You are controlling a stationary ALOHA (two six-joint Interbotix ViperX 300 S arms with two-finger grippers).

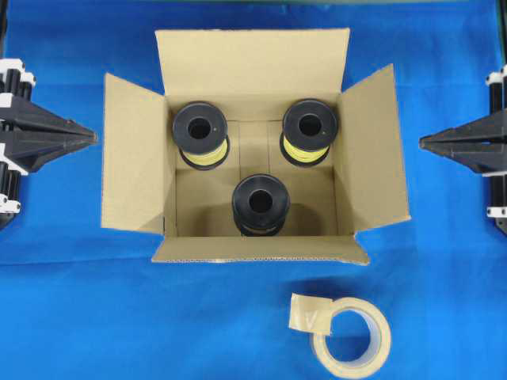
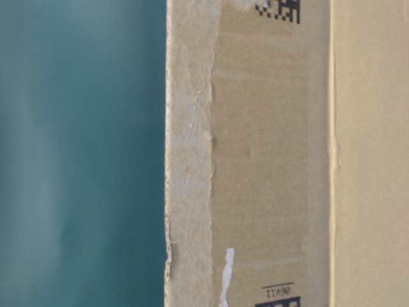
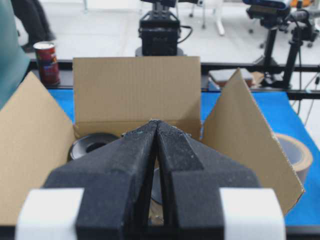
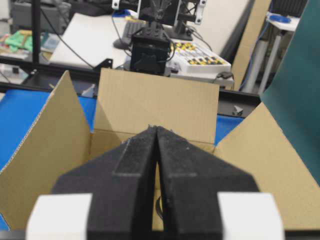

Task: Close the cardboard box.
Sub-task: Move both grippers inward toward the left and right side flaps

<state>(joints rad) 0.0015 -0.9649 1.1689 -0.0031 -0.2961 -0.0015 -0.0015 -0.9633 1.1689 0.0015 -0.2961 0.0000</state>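
I see the large brown corrugated cardboard box (image 1: 253,142) at table centre, all four flaps splayed outward, three black spools (image 1: 261,203) inside. My left gripper (image 1: 93,137) and right gripper (image 1: 422,142) flank it, fingers pressed together, holding nothing. Each side flap's edge faces a fingertip across bare blue cloth (image 1: 63,317).

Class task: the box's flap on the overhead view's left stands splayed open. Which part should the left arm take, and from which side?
On the cardboard box, take the left-hand flap at its free outer edge, approaching from the left, outside the box. It leans outward toward the left gripper, whose jaws are shut, and hinges along the box wall, so that edge probably swings easiest.
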